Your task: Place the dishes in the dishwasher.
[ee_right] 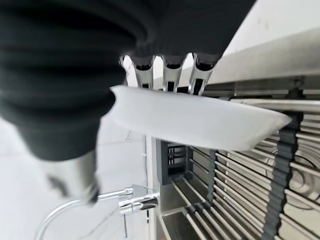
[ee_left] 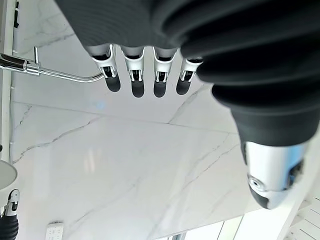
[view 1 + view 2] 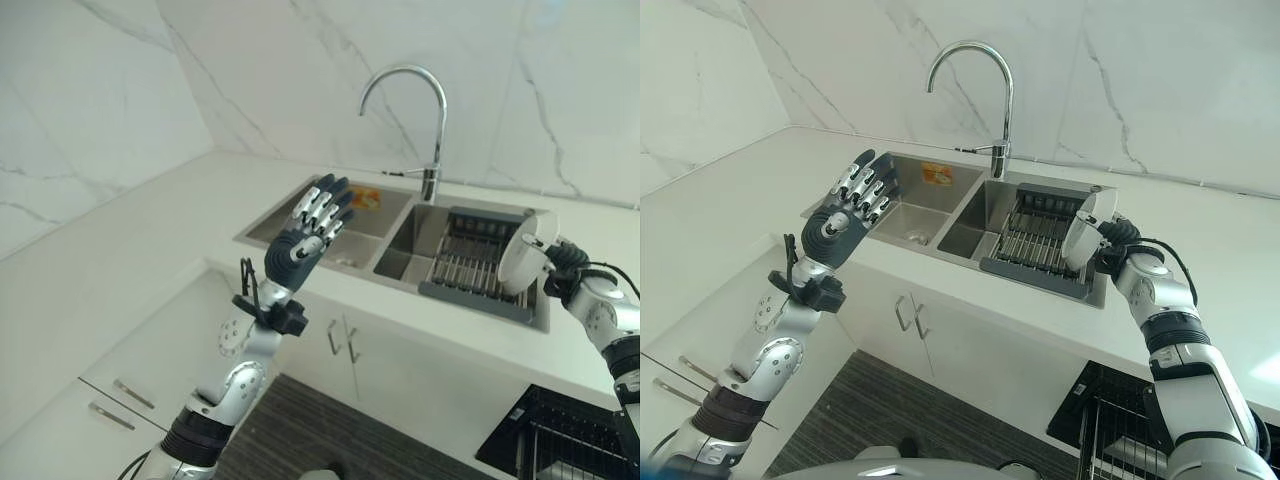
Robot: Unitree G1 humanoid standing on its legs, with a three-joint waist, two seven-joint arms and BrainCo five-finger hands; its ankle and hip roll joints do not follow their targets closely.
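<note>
My right hand (image 3: 1120, 246) is closing on a white plate (image 3: 524, 252), tilted on edge above the right end of the dark drying rack (image 3: 470, 265) in the right sink basin. In the right wrist view the plate (image 1: 200, 120) lies between the thumb and the fingers (image 1: 170, 70), with the rack's bars (image 1: 235, 185) just past it. My left hand (image 3: 305, 235) is raised open, fingers straight, over the front edge of the left basin (image 3: 345, 235), holding nothing. A dark wire dishwasher basket (image 3: 1110, 420) shows at the lower right, below the counter.
A tall curved faucet (image 3: 430, 110) stands behind the sink's divider. An orange item (image 3: 937, 173) lies at the back of the left basin. White cabinet doors with handles (image 3: 340, 340) sit under the counter, and drawers (image 3: 115, 400) at lower left. Marble walls enclose the corner.
</note>
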